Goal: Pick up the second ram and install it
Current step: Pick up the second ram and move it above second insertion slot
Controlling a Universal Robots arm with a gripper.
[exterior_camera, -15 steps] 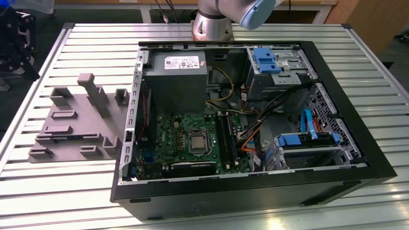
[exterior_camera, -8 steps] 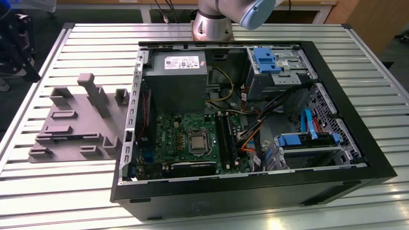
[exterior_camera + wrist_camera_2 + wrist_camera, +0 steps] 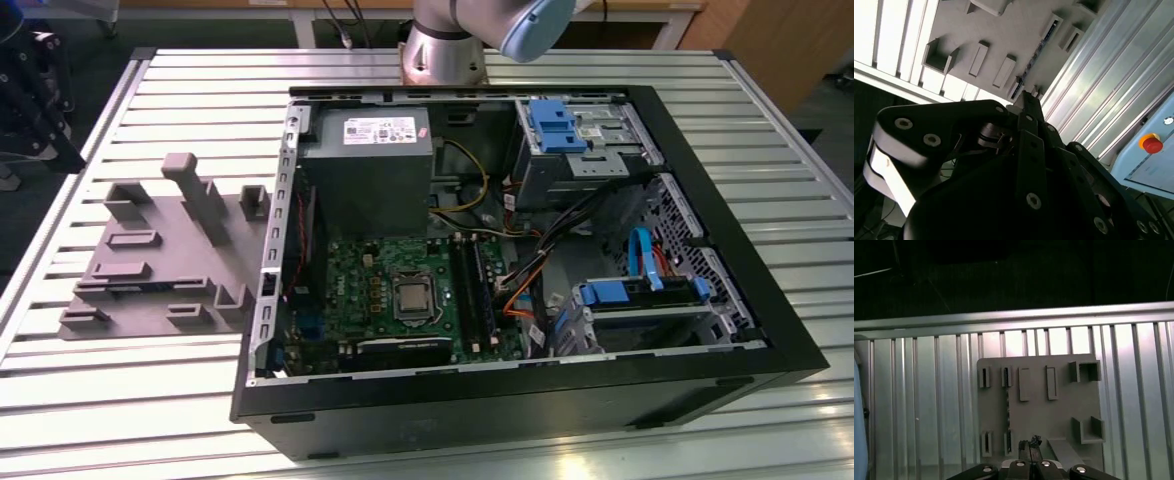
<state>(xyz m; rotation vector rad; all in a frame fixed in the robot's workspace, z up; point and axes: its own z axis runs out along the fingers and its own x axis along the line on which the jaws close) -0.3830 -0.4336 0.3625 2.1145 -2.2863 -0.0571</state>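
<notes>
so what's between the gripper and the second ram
Bare grey holder plate, in the first wrist view, separates the gripper from the second ram.

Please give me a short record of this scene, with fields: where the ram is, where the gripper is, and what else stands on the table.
second ram: stands on edge in the grey holder, between two slot blocks
gripper: above the grey holder, near the second ram but apart from it
grey holder place: on the slatted table, at the exterior view's left of the computer case
computer case: lies open, motherboard showing
task state: second ram not yet picked up
</notes>
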